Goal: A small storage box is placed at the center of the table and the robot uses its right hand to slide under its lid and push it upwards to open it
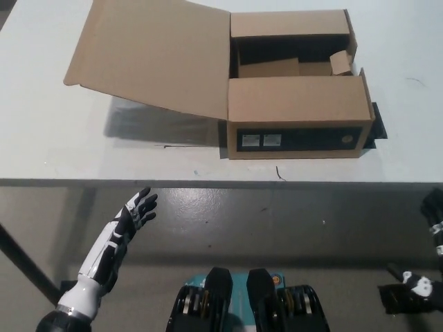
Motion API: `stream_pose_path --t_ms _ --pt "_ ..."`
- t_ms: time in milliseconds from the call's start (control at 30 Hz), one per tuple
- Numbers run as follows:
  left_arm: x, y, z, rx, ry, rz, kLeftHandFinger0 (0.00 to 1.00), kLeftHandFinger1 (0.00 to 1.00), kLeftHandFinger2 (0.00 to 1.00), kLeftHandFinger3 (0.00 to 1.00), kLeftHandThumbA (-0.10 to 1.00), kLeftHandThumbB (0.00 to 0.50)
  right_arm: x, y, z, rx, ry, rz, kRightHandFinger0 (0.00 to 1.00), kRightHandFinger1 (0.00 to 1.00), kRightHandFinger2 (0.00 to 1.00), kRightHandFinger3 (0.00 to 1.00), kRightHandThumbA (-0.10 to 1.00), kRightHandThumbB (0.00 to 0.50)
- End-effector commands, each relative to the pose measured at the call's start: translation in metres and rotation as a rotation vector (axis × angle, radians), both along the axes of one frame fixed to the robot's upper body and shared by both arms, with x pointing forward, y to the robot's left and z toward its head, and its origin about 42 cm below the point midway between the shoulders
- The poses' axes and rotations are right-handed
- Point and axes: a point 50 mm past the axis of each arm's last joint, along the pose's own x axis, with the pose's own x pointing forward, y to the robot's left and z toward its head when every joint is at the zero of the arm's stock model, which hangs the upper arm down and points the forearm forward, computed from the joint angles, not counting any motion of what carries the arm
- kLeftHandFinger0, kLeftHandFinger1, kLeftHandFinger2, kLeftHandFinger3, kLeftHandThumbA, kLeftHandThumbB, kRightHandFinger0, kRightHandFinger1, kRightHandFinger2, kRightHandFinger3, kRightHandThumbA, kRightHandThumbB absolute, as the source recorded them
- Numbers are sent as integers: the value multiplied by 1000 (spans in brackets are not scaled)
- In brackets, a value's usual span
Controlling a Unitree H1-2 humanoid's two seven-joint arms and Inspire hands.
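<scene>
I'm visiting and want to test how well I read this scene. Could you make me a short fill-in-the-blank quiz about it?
1. The cardboard box sits on the white table with its lid swung ____.
2. The lid hangs out to the robot's ____ side of the box.
3. The white left hand rests low, in front of the table edge, holding ____.

Missing words: open; left; nothing

The left robot hand is white-shelled with black fingers; the right robot hand is black with pale marks.
</scene>
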Motion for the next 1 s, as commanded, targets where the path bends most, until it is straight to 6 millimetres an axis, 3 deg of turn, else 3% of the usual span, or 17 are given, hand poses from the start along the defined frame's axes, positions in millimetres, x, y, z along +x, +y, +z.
stream_pose_path --t_ms 0,67,200,267,300,433,700,967 --pt "8 2 17 -1 -70 -10 1000 1000 1000 1000 1000 386 10 8 -6 -69 -57 28 1000 1000 1000 1000 1000 290" --pt "7 2 17 5 -66 -10 1000 1000 1000 1000 1000 390 13 9 -20 -61 1 55 1000 1000 1000 1000 1000 283" --pt "6 3 16 7 -66 -12 1000 1000 1000 1000 1000 388 23 10 -40 -55 57 64 1000 1000 1000 1000 1000 216" --pt "6 3 15 7 -57 -10 1000 1000 1000 1000 1000 393 24 10 -42 -53 75 56 1000 1000 1000 1000 1000 230" --pt "6 3 15 10 -56 -7 1000 1000 1000 1000 1000 396 25 9 -44 -39 84 53 1000 1000 1000 1000 1000 209" --pt "5 3 14 16 -51 -9 1000 1000 1000 1000 1000 398 25 9 -48 -28 96 47 1000 1000 1000 1000 1000 211" --pt "4 5 12 9 -36 -1 1000 1000 1000 1000 1000 401 27 13 -50 -26 90 54 1000 1000 1000 1000 1000 167" --pt "6 6 10 15 -48 -1 1000 1000 1000 1000 1000 383 29 13 -52 -38 97 45 1000 1000 1000 1000 1000 171"
